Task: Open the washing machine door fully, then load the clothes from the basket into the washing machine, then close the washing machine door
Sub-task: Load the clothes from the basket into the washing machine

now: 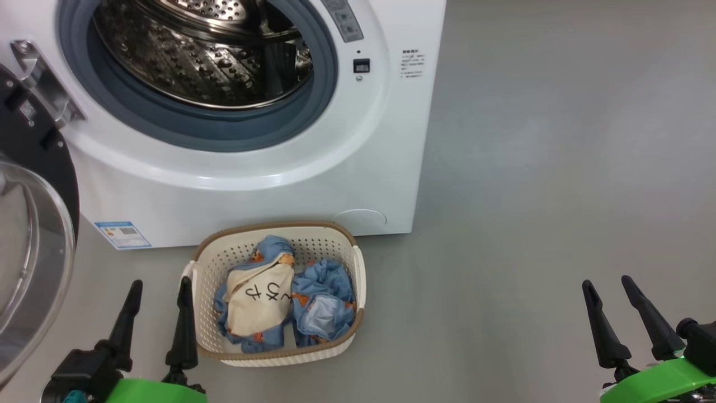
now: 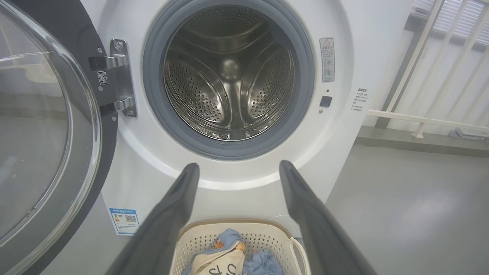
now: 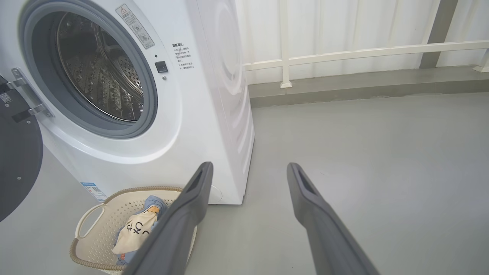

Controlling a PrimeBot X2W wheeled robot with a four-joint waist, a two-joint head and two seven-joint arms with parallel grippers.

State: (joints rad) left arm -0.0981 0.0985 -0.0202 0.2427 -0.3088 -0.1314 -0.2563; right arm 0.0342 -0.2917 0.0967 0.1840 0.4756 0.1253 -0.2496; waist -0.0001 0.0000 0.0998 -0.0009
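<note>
White on the washing machine (image 1: 279, 196), with a blue-grey gasket (image 1: 224, 134), a shiny steel drum (image 1: 196, 56) dotted with holes and a blue label sticker (image 1: 122, 234). Glossy black door (image 1: 33, 235) around clear glass. Cream basket (image 1: 208, 291), perforated, with a brown woven-look rim. Light-blue clothes (image 1: 321, 291) printed with orange-brown bears; cream cloth (image 1: 260, 302) with black characters. Plain grey floor (image 1: 531, 224). Left claw (image 1: 160, 281) and right claw (image 1: 606, 281) black, with bright green behind.

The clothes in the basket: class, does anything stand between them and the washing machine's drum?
Nothing visible does. The clothes lie in the basket before the empty drum; the washing machine door is swung aside to the left.
</note>
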